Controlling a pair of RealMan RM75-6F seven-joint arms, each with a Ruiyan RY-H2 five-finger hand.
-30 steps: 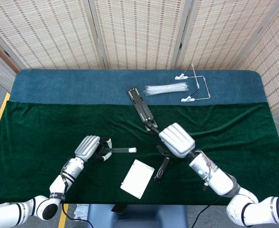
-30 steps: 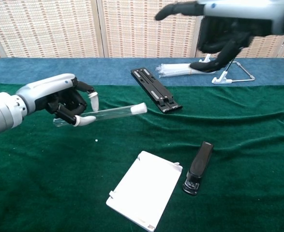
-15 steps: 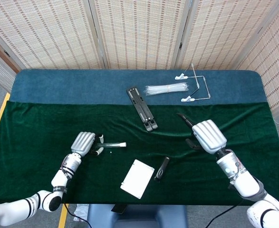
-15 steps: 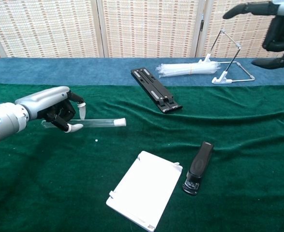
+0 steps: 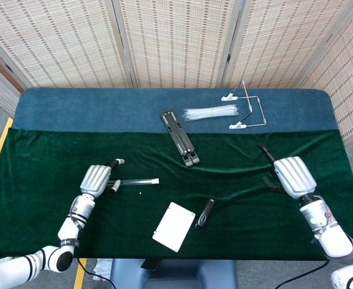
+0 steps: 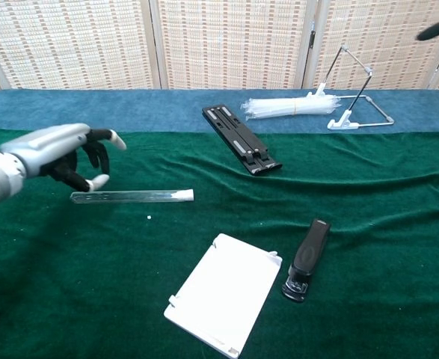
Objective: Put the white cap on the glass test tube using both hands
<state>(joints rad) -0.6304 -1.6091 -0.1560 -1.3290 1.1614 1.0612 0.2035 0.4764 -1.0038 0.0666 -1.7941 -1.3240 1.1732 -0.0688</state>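
Both hands empty, fingers spread: left (image 6: pixel 58 153) beside capped tube (image 6: pixel 131 197) on worktop (image 6: pixel 369 224); right (image 5: pixel 293 176) well apart. I judge capping done; I'd lift clear without nudging tube.

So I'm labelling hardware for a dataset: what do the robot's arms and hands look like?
Both arms are glossy white with black joint bands. The left hand and right hand have ribbed silver-grey backs and dark fingers; the left hand's fingertips are white.
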